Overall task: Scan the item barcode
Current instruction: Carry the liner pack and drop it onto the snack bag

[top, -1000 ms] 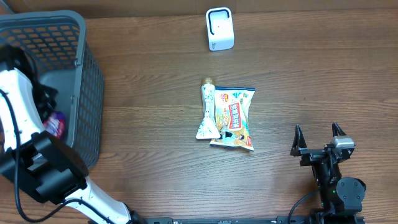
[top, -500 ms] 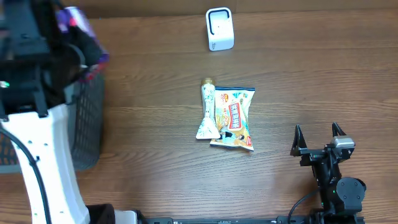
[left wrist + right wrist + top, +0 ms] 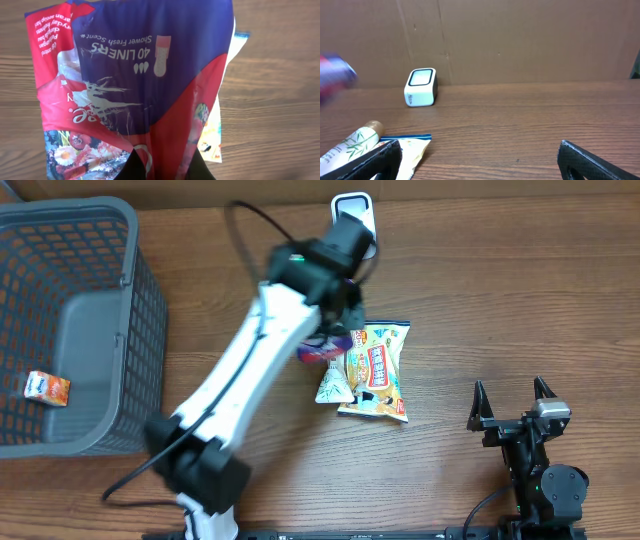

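Evidently the packet of liners [image 3: 150, 75] was off the counter [image 3: 500, 280], hanging from the left hand [image 3: 167, 170], whose fingers were clamped together on one short end of it. Its long axis ran straight away from that hand, with the printed purple-and-red face turned toward the wrist camera; no barcode showed on that face.

From overhead only a purple-and-red corner showed under the arm. It sat above the cap end of the tube [image 3: 333, 385] and just left of the snack bag [image 3: 378, 370].

The barcode scanner [image 3: 421, 87] stood at the far centre of the counter, just beyond the packet, with its window angled up toward the near side. The coming move probably was to let the packet go onto the tube and the snack bag. Which face carried the code could not be told.

The left arm was by far the nearer one. The right hand [image 3: 510, 395] rested at the near right, well apart, fingers spread wide and holding nothing.

At the far left, the basket [image 3: 100, 210] held a small carton [image 3: 47, 387].
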`<state>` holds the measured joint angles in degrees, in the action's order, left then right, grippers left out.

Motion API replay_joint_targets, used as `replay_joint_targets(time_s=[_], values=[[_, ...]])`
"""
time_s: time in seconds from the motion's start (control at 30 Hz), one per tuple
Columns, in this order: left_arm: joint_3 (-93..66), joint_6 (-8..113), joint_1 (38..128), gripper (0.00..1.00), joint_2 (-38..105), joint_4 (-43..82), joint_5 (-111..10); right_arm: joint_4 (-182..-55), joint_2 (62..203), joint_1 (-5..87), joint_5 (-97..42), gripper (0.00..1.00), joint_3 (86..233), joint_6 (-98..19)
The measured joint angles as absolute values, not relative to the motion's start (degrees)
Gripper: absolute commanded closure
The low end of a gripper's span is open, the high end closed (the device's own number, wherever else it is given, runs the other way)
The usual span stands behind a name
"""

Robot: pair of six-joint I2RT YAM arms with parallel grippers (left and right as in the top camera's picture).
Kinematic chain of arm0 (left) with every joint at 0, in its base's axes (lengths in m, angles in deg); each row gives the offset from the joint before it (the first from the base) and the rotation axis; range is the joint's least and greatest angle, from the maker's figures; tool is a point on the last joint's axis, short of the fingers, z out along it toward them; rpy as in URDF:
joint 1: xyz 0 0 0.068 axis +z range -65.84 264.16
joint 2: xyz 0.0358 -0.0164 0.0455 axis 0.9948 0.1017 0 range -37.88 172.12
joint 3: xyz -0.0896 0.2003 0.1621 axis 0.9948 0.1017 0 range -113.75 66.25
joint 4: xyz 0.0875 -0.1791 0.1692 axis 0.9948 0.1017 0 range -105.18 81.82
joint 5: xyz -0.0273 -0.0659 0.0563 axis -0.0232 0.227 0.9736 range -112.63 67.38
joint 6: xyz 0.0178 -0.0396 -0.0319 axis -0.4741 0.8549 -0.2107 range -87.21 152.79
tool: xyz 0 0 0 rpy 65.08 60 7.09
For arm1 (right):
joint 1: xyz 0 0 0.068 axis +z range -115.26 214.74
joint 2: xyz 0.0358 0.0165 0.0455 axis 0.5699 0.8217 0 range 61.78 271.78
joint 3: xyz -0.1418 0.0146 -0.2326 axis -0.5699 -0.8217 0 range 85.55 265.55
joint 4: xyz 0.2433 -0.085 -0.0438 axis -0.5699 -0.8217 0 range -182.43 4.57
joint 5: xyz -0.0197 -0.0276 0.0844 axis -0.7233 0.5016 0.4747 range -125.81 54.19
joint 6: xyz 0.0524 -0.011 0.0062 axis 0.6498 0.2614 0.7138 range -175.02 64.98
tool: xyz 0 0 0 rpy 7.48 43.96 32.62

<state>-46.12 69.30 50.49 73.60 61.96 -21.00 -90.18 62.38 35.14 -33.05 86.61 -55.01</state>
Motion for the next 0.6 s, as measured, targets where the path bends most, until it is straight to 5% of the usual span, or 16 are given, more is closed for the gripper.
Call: replay_joint_targets(time_s=[0.1,0.23,0.33,0.6], values=[[-45.8,69.9,47.6,0.96,78.2,59.4,-21.1,-90.2,62.4,35.1,-33.0,0.0,86.6,-55.0],[-45.8,70.3,44.3,0.59,82.7,58.6,-21.1,-90.2,62.4,35.1,-33.0,0.0,86.6,-55.0],[-45.8,70.3,43.7,0.47,83.2,59.1,-21.2,-90.2,62.4,35.1,-33.0,0.0,86.6,-55.0],[-62.4,66.8,47.3,0.46,83.9,71.0,-21.4,-90.2,62.4,35.2,-33.0,0.0,86.6,-55.0]])
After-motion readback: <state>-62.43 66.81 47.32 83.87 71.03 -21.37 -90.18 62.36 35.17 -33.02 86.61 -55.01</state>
